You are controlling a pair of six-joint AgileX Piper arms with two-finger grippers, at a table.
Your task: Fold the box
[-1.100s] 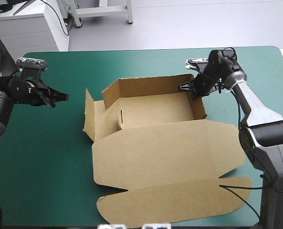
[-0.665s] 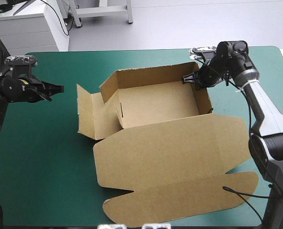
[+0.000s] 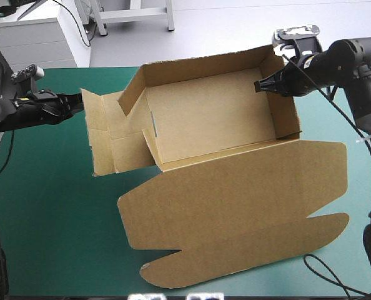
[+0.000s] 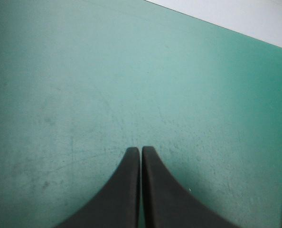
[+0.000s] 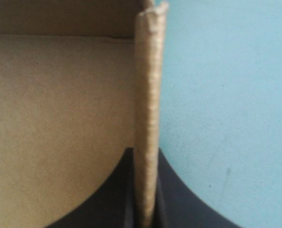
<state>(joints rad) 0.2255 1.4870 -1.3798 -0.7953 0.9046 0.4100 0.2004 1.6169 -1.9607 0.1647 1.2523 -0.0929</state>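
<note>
Left gripper [image 3: 75, 104]: black fingers [image 4: 126, 190] are pressed together with nothing between them. Its wrist view shows mostly bare teal-green cover [image 4: 84, 71] ahead, with a cardboard edge at the lower right. In the high view its tip sits just beside the outer edge of the left flaps [image 3: 107, 137].
Risk: if it advances without parting the fingers, it pushes or crumples the flap edge instead of taking hold of it.

Left flaps: lying open, untucked and unsupported.
Risk: they may sag and pull the slanted left wall [image 3: 132, 94] back down.

Box [image 3: 210, 119]: mid-table, an open tray with the far and right walls up. The lid [image 3: 235, 200] is spread flat toward the near edge. The box looks tilted or raised at its right end. Cannot tell whether the lid touches the cover.
Risk: if the lid drags on the cover, the box may swing round.

Right gripper [image 3: 265, 85]: clamped on the right wall [image 5: 145, 95], one finger inside the tray and one outside. The wall's far corner looks slightly crushed.
Risk: this one thin wall is the only hold. The weight of lid and flaps may buckle it at its crease or pull it out of the pinch, and the box then twists or drops.
</note>
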